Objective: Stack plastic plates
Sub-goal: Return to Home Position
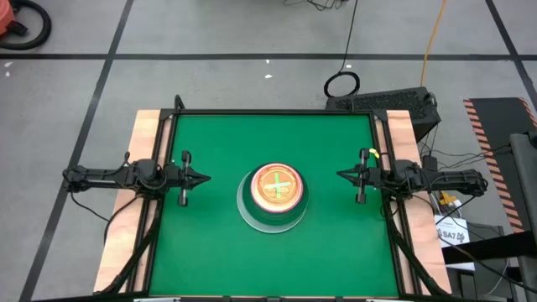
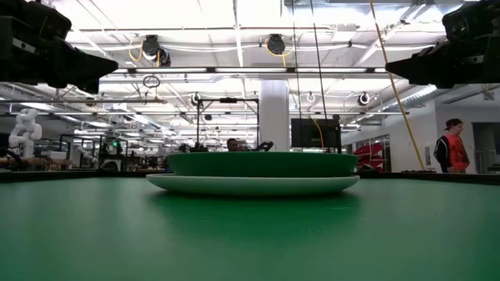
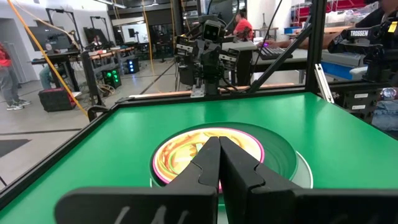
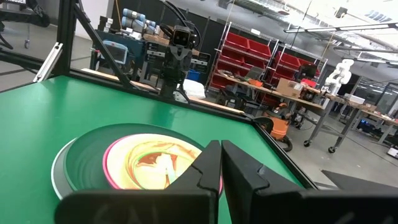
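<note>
The plastic plates stand in one stack [image 1: 273, 195] at the middle of the green table. The pale mint-white plate [image 2: 250, 185] lies at the bottom on the table, the dark green plate [image 2: 262, 164] on it, a pink rim [image 3: 258, 149] and an orange-and-green top plate [image 1: 277, 184] above. My left gripper [image 1: 204, 177] is shut and empty, left of the stack and above the table. My right gripper [image 1: 341, 174] is shut and empty, right of the stack. The stack also shows in the right wrist view [image 4: 134, 162].
The table has a black frame [image 1: 273, 111] along its edges and wooden side boards [image 1: 143, 143]. Bare green surface [image 1: 226, 252] lies all around the stack. A person in an orange vest [image 2: 451, 148] stands in the room beyond the table.
</note>
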